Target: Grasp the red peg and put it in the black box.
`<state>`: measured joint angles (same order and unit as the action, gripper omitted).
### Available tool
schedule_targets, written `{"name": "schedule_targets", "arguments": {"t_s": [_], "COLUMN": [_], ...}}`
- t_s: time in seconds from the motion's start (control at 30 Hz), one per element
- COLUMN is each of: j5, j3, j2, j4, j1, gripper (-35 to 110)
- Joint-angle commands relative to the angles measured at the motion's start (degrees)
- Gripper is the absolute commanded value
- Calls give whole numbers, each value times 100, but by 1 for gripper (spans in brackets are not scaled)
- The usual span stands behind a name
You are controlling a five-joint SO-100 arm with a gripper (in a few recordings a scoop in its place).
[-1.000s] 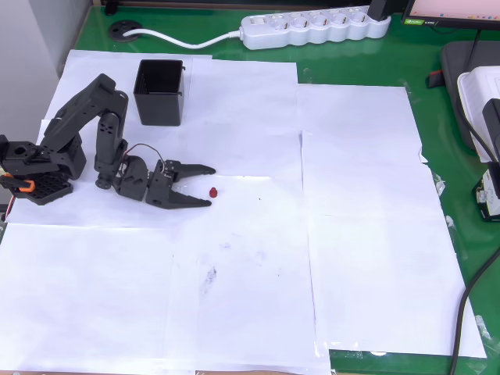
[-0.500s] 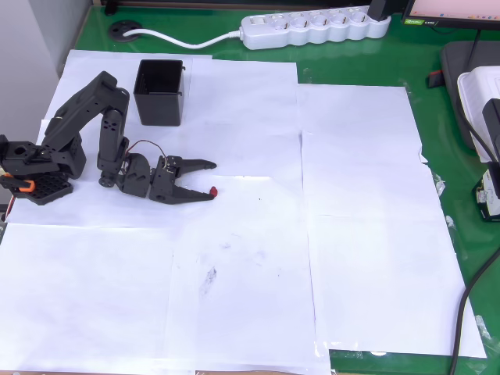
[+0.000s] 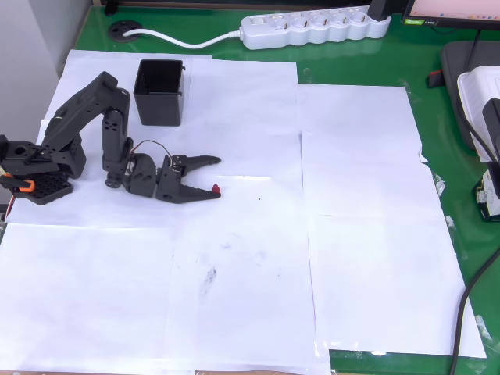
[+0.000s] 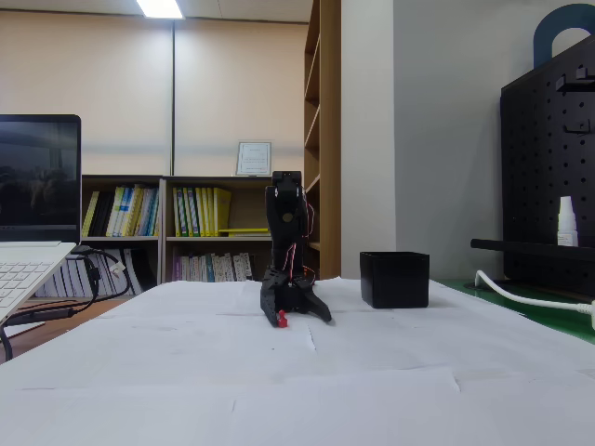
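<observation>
A tiny red peg [image 3: 215, 188] lies on the white paper; the open-topped black box [image 3: 160, 92] stands upright well apart.

I can read no words, brands or numbers anywhere; the framed white certificate [image 4: 253, 158] on the wooden bookshelf [image 4: 195, 228] and the book spines are too small to make out.

An overhead camera looks straight down on the papered table [image 3: 359, 234]; a low fixed camera faces the gripper [image 4: 296, 312] head-on at tabletop level, both sharing the black box [image 3: 160, 92].
</observation>
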<state>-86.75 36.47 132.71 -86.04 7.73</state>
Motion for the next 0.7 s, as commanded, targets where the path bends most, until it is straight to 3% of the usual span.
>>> {"name": "schedule_targets", "arguments": {"t_s": [0.0,0.37,0.67], "j5": [-141,-308,-132], "j3": [44,-220,-536], "j2": [53,18,-659], "j4": [44,-35,686], "j1": [105,202,255], "gripper": [38,38,37]}}
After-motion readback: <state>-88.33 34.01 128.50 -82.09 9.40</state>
